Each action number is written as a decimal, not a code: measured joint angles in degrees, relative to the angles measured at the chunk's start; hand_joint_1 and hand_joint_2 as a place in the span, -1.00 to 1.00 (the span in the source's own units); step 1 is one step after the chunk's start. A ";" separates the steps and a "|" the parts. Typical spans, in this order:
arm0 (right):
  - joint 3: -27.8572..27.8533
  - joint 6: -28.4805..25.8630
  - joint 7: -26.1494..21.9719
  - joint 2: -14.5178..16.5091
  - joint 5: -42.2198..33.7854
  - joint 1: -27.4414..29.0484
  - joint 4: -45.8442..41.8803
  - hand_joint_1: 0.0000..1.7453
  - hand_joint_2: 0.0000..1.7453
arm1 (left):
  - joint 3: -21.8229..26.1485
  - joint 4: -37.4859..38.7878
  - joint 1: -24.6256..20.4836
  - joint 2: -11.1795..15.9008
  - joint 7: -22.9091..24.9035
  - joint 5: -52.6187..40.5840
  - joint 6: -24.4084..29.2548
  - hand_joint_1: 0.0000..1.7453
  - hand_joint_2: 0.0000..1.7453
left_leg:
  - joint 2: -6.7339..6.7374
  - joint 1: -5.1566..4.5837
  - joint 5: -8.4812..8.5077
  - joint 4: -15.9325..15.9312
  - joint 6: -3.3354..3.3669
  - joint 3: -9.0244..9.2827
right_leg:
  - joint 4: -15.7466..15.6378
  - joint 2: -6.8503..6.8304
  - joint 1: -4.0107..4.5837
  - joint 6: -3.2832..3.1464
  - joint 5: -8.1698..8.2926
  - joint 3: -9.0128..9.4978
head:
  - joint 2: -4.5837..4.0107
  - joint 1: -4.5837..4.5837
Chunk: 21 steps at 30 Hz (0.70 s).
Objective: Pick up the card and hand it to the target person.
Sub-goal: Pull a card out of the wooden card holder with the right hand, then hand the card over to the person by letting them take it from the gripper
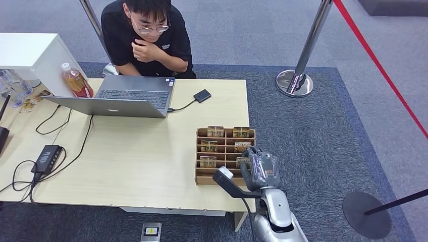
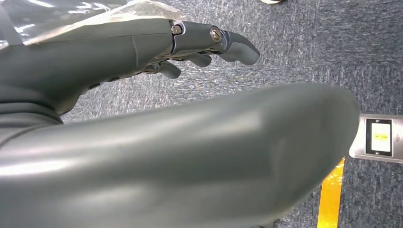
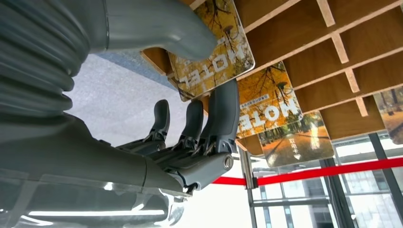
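1. Right hand (image 1: 258, 164) sits over the near right compartments of the wooden card rack (image 1: 202, 177), which stands at the counter's (image 1: 126, 166) near right corner.
2. In the right wrist view, the right hand (image 3: 190, 137) has its thumb on one face of a hotel card (image 3: 216, 52) and a finger (image 3: 223, 114) against the other face. Judged state: pinched on that card, the remaining fingers loosely curled beside it.
3. The card is tilted in its compartment and not yet clear of the rack. A second hotel card (image 3: 280, 118) stands in the compartment just beside it.
4. Left hand (image 2: 142, 52) hangs over the carpet beside the robot, fingers slightly apart, holding nothing.
5. The person (image 1: 146, 40) sits behind the counter's far edge, behind the laptop (image 1: 126, 98), well apart from the rack.
6. Step in hand, as judged: drawing the card out of the rack.
   - Keep the pinch firm on both faces; a thin, glossy card is likely to slip or pivot.
   - Lift along the card's own plane so its edge does not catch the wooden dividers.
   - Keep the free fingers off the neighbouring card to avoid dragging it out.
   - Clear the rack fully before swinging toward the far edge and the person.
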 joint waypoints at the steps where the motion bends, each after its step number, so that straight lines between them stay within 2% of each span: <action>1: 0.04 0.03 0.12 0.00 0.20 0.08 -0.10 0.10 1.00 | 0.01 0.00 0.00 0.01 0.01 0.00 0.00 -1.00 -1.00 | 0.00 0.00 0.00 0.00 0.00 0.00 | 0.00 0.00 0.00 0.00 0.00 0.00 | 0.00 0.00; 6: 0.31 0.13 0.56 0.00 0.87 0.35 -0.40 0.12 1.00 | 0.02 0.00 -0.02 0.01 0.02 0.00 0.00 -1.00 -1.00 | 0.00 0.00 0.00 0.00 0.00 0.01 | 0.00 0.00 0.00 0.00 0.00 0.00 | 0.00 -0.01; 14: 0.63 0.28 1.09 0.07 1.89 0.76 -0.92 0.66 1.00 | 0.12 0.00 -0.04 0.03 0.00 0.13 0.00 -1.00 -1.00 | 0.00 0.00 0.00 0.00 0.00 0.03 | 0.00 0.00 0.00 0.00 0.00 0.02 | 0.00 -0.01; 21: 1.01 0.01 1.83 0.25 2.96 1.69 -1.51 0.70 1.00 | 0.13 0.00 -0.03 0.03 -0.31 0.16 -0.08 -1.00 -1.00 | 0.01 0.00 0.00 0.00 0.00 0.05 | 0.00 0.00 0.00 0.01 0.01 0.04 | 0.00 -0.01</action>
